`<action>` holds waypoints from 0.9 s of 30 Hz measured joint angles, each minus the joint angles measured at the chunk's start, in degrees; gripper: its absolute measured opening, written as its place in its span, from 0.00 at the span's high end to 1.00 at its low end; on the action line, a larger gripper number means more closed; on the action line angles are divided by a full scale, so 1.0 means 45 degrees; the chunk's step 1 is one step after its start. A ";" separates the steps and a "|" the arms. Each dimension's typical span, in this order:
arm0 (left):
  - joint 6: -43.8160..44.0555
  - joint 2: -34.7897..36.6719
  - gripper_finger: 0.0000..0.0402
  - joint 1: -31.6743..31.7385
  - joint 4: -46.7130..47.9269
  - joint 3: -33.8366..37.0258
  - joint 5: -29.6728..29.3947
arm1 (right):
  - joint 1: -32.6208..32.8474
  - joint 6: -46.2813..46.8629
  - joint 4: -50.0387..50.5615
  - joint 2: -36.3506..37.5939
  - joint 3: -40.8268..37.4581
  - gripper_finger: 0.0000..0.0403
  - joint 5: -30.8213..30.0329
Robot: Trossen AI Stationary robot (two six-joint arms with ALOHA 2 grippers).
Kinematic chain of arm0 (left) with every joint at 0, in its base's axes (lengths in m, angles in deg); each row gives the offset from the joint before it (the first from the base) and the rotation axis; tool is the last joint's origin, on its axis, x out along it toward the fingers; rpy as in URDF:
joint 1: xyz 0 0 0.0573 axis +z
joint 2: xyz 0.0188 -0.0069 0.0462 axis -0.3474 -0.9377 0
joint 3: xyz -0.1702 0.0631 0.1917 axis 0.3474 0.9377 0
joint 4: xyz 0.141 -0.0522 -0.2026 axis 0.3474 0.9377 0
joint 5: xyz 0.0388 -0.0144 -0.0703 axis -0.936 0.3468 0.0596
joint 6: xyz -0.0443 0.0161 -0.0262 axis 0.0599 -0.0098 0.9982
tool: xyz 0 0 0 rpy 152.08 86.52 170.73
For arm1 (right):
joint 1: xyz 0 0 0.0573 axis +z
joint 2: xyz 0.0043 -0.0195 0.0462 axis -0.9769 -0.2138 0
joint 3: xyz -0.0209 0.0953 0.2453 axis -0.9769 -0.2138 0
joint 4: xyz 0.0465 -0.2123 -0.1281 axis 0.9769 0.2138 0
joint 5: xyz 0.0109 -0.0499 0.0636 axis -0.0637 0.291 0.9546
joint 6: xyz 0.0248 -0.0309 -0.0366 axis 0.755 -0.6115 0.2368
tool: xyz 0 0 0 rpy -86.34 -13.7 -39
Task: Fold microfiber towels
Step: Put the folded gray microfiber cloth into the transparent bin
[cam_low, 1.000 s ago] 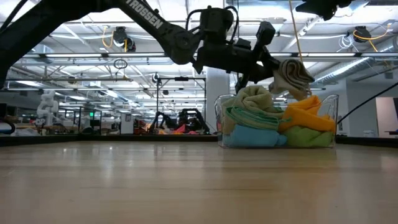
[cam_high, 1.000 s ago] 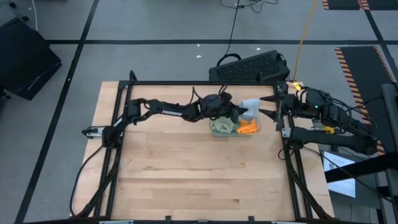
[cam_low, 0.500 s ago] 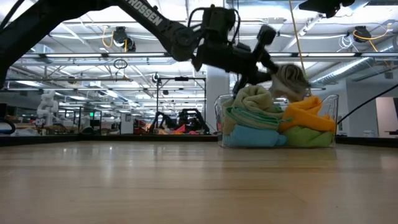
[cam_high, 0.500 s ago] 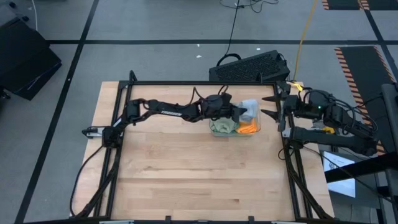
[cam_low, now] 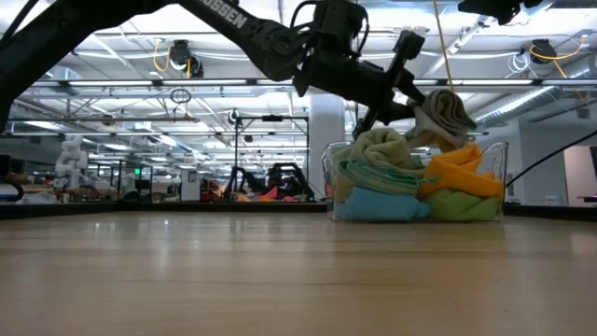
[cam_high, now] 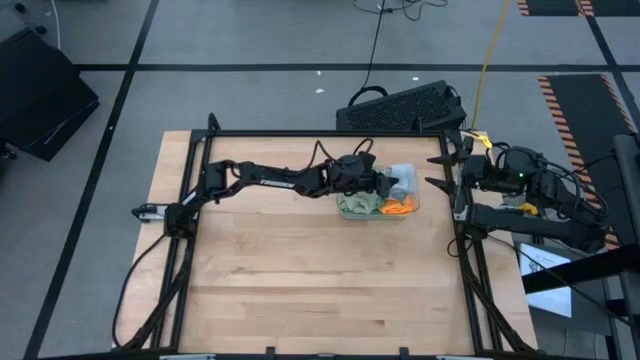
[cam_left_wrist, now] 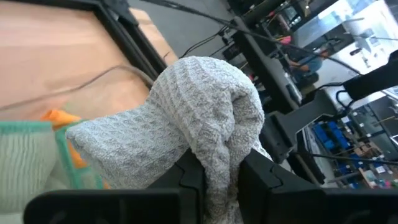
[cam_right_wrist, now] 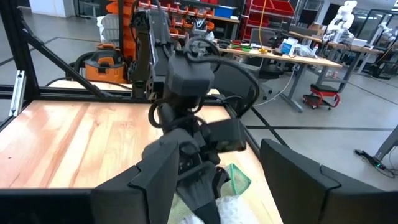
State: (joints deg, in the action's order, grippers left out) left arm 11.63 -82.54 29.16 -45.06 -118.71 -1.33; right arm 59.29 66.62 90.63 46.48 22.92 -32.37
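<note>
Several small soft microfiber towels [cam_low: 410,182] sit heaped in a clear shallow plastic tray [cam_low: 496,161] near the far edge of the pale wooden surface [cam_high: 320,270], and the landmark for everything else is that tray. The light grey waffle-textured towel [cam_left_wrist: 199,124] is lifted just above the tray's heap, pinched in the left hand [cam_left_wrist: 217,177], whose dark fingers [cam_left_wrist: 258,171] are closed narrow on a bunched fold of it. In the tray lie a pale sage green towel [cam_low: 378,149], a bright blue one [cam_low: 378,207] at the bottom, an orange one [cam_low: 457,173] and a bright green one [cam_low: 462,205].

The right hand [cam_high: 440,172] waits just beyond the tray's right side, above the surface's edge, its fingers about half open and holding nothing.

As a judgement, the grey cloth is light, limp and grippy rather than slippery; it drapes and bunches, so it will not keep a shape in the air. Held by a crumpled middle it hangs as a wad. A corner or hem would be the better place to take hold, so it can be spread flat on the open surface in front of the tray before folding.

White lettering reading "TROSSEN" [cam_low: 224,11] runs along the left arm.
</note>
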 joint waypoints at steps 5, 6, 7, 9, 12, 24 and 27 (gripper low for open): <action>0.0250 -0.0035 0.84 0.0052 0.0111 -0.0011 0.0005 | 0.0000 -0.0098 -0.0007 0.0100 0.0000 0.46 0.0005; 0.0270 -0.0035 0.84 0.0096 0.0284 -0.0015 0.0010 | 0.0000 -0.0138 -0.0013 0.0104 0.0000 0.46 0.0005; 0.0275 -0.0035 0.84 0.0148 0.0558 -0.0015 0.0028 | 0.0000 -0.0158 -0.0013 0.0104 0.0000 0.46 0.0005; 0.0266 -0.0035 0.84 0.0254 0.1074 -0.0010 0.0112 | -0.0003 -0.0194 -0.0013 0.0104 0.0000 0.46 0.0005; 0.0281 -0.0036 0.84 0.0382 0.1273 -0.0010 0.0284 | 0.0000 -0.0251 -0.0066 0.0104 0.0000 0.46 0.0005; 0.0877 -0.1176 0.84 0.0539 -0.0557 0.0000 0.1560 | -0.0005 -0.0197 -0.0217 0.0104 0.0000 0.46 0.0006; 0.0834 -0.1213 0.84 0.0536 -0.0460 -0.0002 0.1529 | -0.0001 -0.0170 -0.0208 0.0104 0.0000 0.46 0.0010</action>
State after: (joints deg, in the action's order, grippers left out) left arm 15.38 -88.00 31.57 -47.13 -118.72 5.55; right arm 59.28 65.85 89.70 46.95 22.92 -32.32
